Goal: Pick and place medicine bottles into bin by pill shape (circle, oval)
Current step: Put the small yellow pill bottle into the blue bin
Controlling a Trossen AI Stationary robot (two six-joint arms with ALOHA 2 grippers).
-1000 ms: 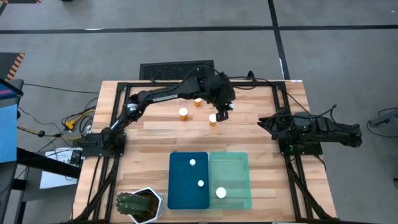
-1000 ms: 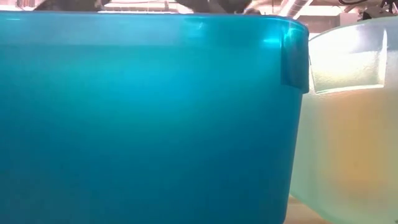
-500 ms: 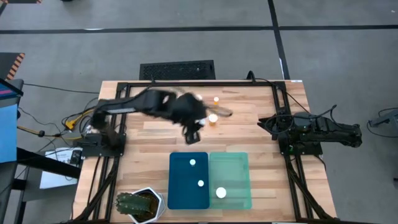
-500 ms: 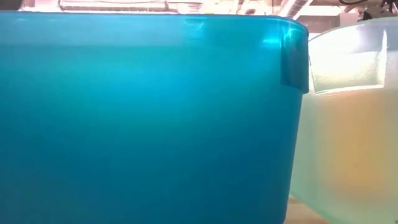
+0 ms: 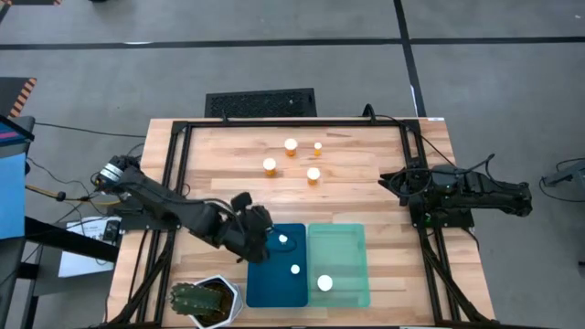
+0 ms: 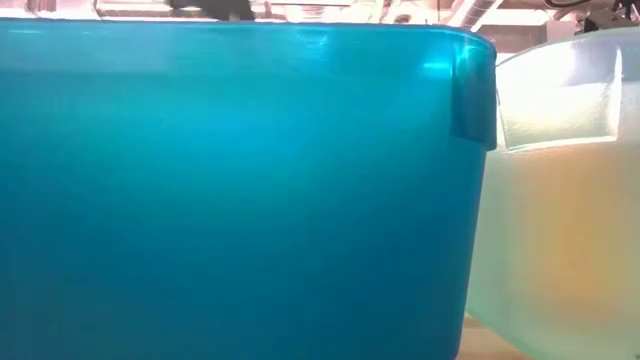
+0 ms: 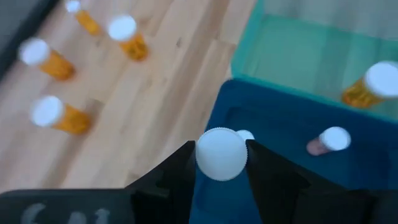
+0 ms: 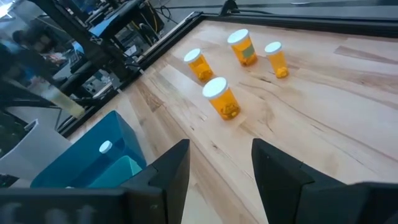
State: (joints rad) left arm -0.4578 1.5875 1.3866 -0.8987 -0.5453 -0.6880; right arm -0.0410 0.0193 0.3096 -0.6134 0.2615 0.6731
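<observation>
My left gripper [image 5: 256, 238] hovers over the dark blue tray's [image 5: 272, 289] far left corner, shut on a white-capped medicine bottle [image 7: 221, 154]. In the high view the gripper hides this bottle. Two bottles [image 5: 282, 239] [image 5: 294, 270] stand in the blue tray and one [image 5: 324, 283] stands in the mint green tray [image 5: 343, 247]. Several orange bottles stand on their bases on the far part of the table, among them one [image 5: 269, 165] and another [image 5: 313, 175]. My right gripper [image 8: 214, 162] is open and empty at the table's right edge. My left gripper pinches the bottle between its two fingers, which stand against opposite sides of the white cap [image 7: 205, 163]. The fingers come from above, pointing down. The cap hides the orange body. The bottle is lifted clear, cap up, above the blue tray's far left corner.
A spiky green plant in a white pot [image 5: 206, 302] stands at the near left corner beside the blue tray. The black frame rails [image 5: 174, 155] run along the table's edges. The low view is filled by the blue tray's wall [image 6: 240, 200] and the green tray's wall [image 6: 560, 200].
My left gripper has swept from the far middle of the table, by the standing bottles, toward the near edge and the left. It is now over the blue tray's far left corner. The standing bottles that the arm covered show again.
</observation>
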